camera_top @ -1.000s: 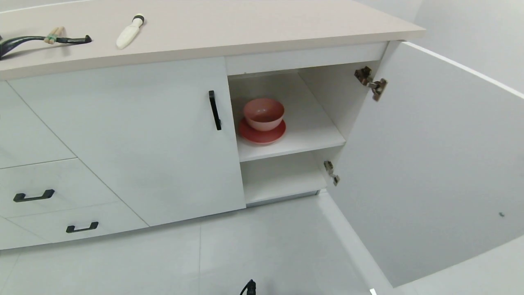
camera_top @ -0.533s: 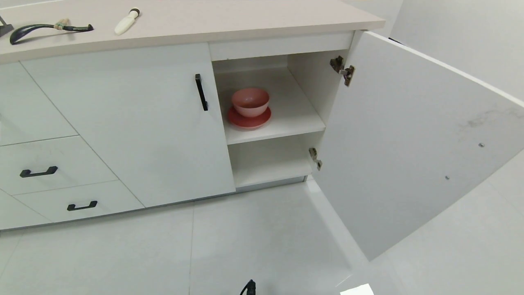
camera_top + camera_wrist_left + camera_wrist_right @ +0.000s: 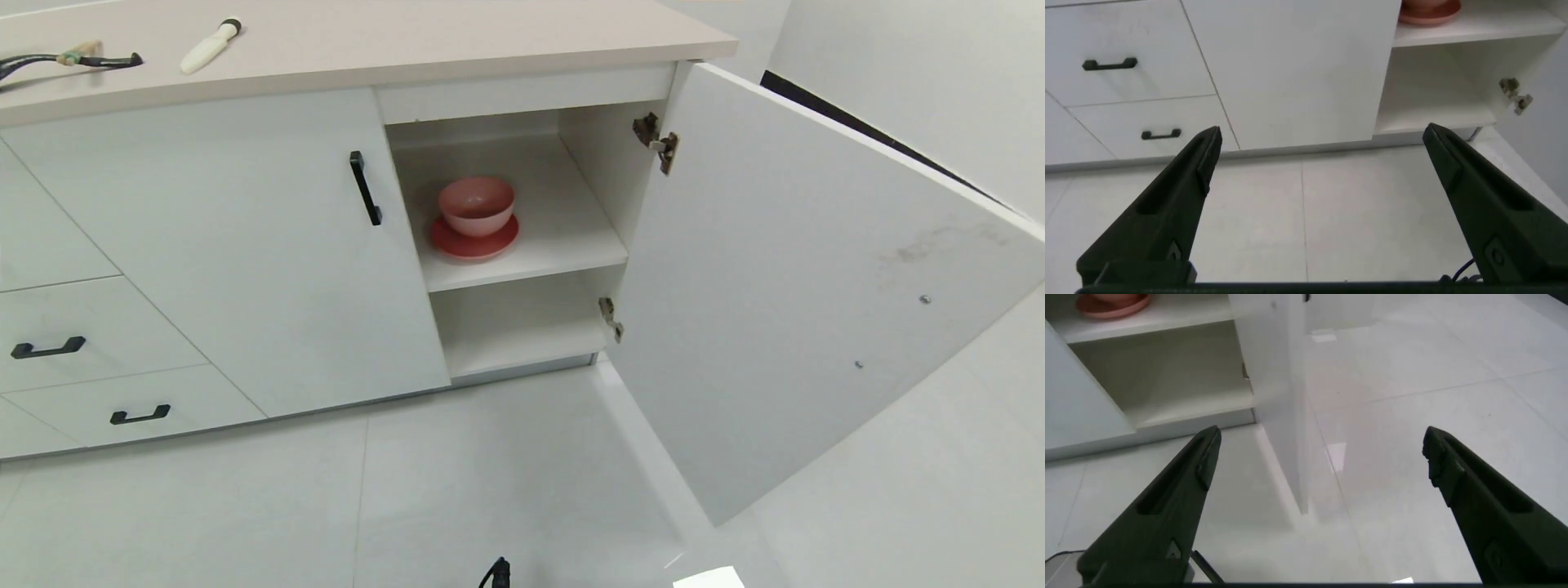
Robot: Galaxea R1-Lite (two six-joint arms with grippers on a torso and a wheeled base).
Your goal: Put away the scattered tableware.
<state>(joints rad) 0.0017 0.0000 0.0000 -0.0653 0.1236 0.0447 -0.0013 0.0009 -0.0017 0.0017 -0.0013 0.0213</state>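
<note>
Pink bowl (image 3: 477, 206) sits on a red plate (image 3: 474, 245) on the upper shelf (image 3: 563, 241) of the open cabinet, at the centre of the head view, so that part looks done. A white-handled utensil (image 3: 211, 46) and a dark long-handled one (image 3: 73, 60) lie on the countertop (image 3: 408, 41) at upper left, by my judgement yet to be stowed. The left gripper (image 3: 1320, 133) and right gripper (image 3: 1320, 434) hang over the floor, jaws spread and empty.

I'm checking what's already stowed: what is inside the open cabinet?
On the upper shelf, a pink bowl sits on a red plate; a lower shelf lies beneath. Whatever is behind the closed left door is covered from view.
</note>
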